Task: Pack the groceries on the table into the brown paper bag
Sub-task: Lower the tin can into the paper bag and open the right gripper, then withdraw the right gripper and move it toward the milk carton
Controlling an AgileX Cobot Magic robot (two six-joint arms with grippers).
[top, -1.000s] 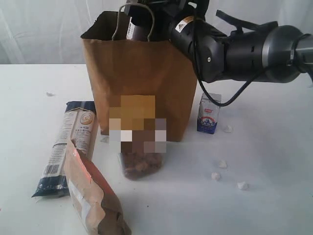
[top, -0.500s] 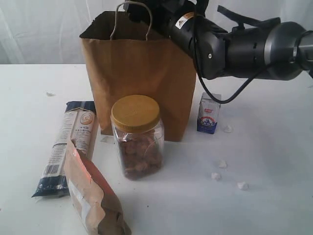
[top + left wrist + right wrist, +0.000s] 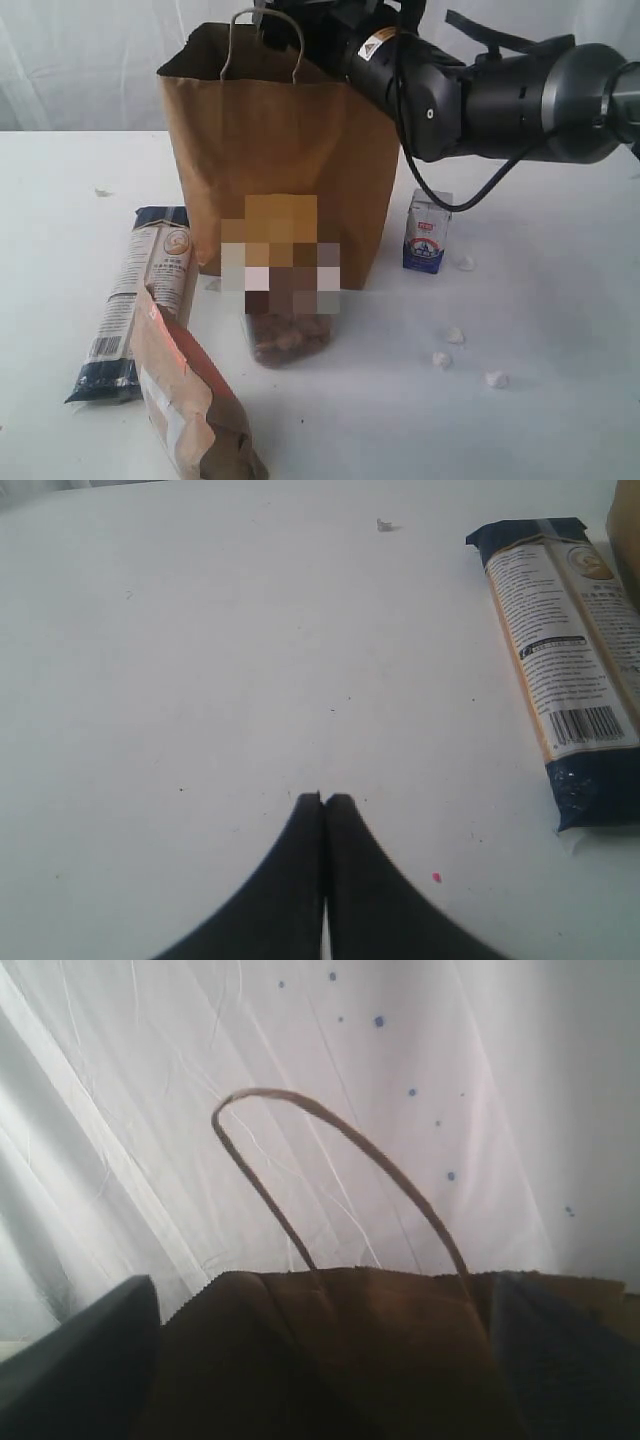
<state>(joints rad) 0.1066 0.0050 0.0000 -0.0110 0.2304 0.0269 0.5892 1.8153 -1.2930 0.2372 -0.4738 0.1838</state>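
The brown paper bag (image 3: 290, 150) stands upright at the back middle of the table (image 3: 560, 330). My right gripper (image 3: 325, 1360) hangs open over its mouth, its dark fingers (image 3: 80, 1360) wide apart with only the bag's inside (image 3: 330, 1340) and a cord handle (image 3: 330, 1130) between them. In front of the bag stands the clear jar (image 3: 288, 340). The white-blue carton (image 3: 427, 232) stands to the bag's right. The pasta packet (image 3: 140, 300) and the brown-orange pouch (image 3: 190, 400) lie at the left front. My left gripper (image 3: 323, 800) is shut and empty above bare table, the pasta packet (image 3: 570, 670) off to its side.
The right arm (image 3: 480, 100) reaches in from the right, above the carton. Small white crumbs (image 3: 455, 335) lie on the table's right side. A white curtain hangs behind the table.
A dark item that showed at the bag's mouth under my right gripper a second ago no longer shows. The bag's top has shifted slightly left. My left gripper has not moved.
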